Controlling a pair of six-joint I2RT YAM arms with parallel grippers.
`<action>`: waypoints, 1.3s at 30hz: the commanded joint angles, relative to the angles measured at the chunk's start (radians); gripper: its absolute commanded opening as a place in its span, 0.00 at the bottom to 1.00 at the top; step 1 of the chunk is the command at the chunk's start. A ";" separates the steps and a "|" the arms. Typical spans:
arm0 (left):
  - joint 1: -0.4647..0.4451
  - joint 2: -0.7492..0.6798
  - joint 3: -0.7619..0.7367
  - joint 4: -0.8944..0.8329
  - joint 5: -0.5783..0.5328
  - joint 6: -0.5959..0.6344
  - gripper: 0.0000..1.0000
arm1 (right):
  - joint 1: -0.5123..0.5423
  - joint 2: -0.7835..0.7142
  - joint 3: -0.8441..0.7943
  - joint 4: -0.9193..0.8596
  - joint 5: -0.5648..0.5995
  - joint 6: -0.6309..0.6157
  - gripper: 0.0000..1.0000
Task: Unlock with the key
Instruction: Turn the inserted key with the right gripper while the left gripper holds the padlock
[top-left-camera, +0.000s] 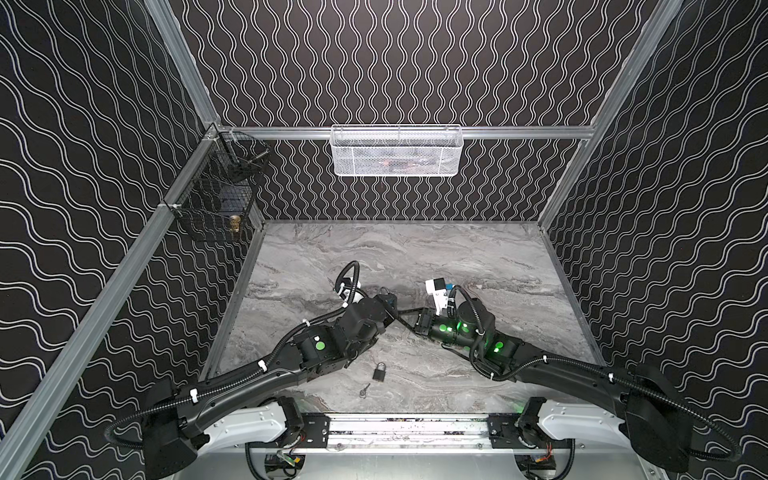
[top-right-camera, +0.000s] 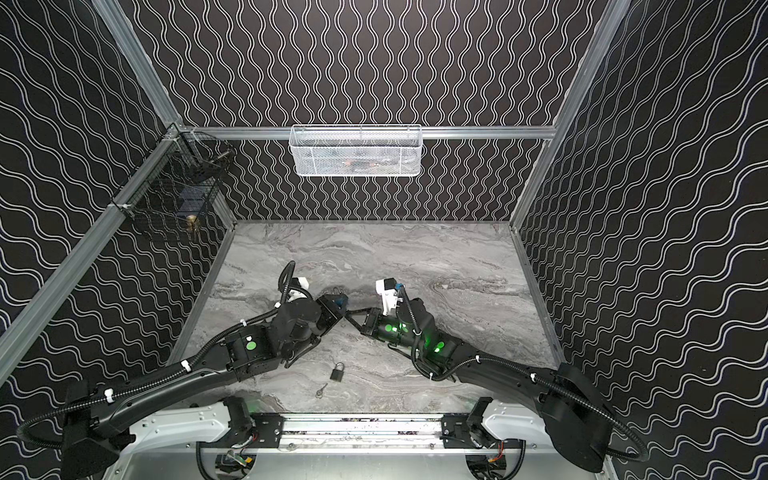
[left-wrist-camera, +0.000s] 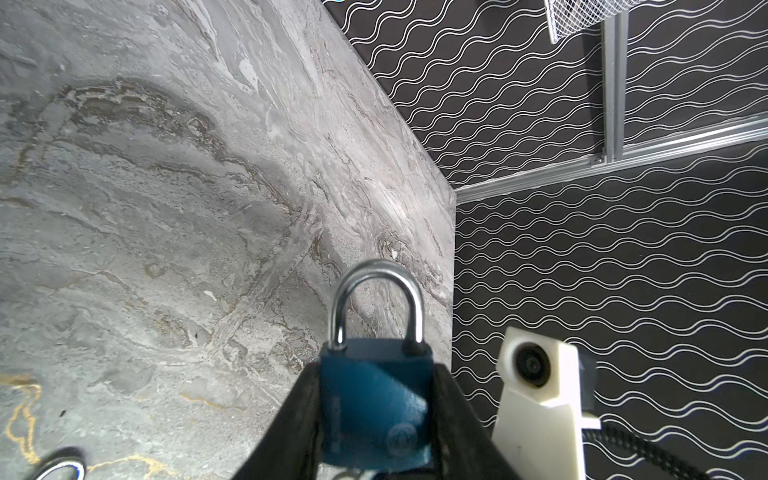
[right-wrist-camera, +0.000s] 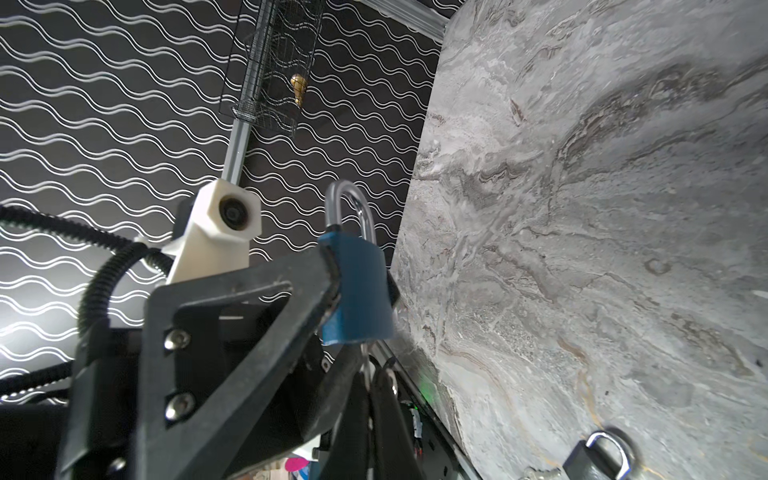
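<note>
We see the left gripper (left-wrist-camera: 375, 376) pinching the blue padlock (left-wrist-camera: 374, 415) across its body. It holds the lock clear of the bench (top-left-camera: 457, 257), near the middle, with the shackle (left-wrist-camera: 376, 266) seated. This steadies the lock and turns its keyhole end toward the right gripper (right-wrist-camera: 371, 399). That gripper is pressed together on a thin silver piece just under the lock's base, probably the key (right-wrist-camera: 365, 361), though most of it is hidden. A black padlock (top-left-camera: 379, 371) and a second key (top-left-camera: 365, 390) lie unused near the near edge.

Blue padlock (left-wrist-camera: 374, 399), silver key (right-wrist-camera: 365, 362), grey marbled table (top-left-camera: 457, 257), black wavy-lined walls (top-left-camera: 83, 166), white basket (top-left-camera: 397, 137)
</note>
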 joint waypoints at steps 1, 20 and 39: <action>-0.007 0.004 0.016 0.090 0.154 -0.033 0.00 | -0.007 0.004 0.002 0.171 0.020 0.047 0.00; -0.011 0.030 0.005 0.150 0.171 -0.091 0.00 | -0.009 0.035 -0.005 0.285 0.023 0.150 0.00; -0.032 0.016 -0.010 0.212 0.162 -0.141 0.00 | -0.009 0.058 -0.015 0.337 0.005 0.201 0.00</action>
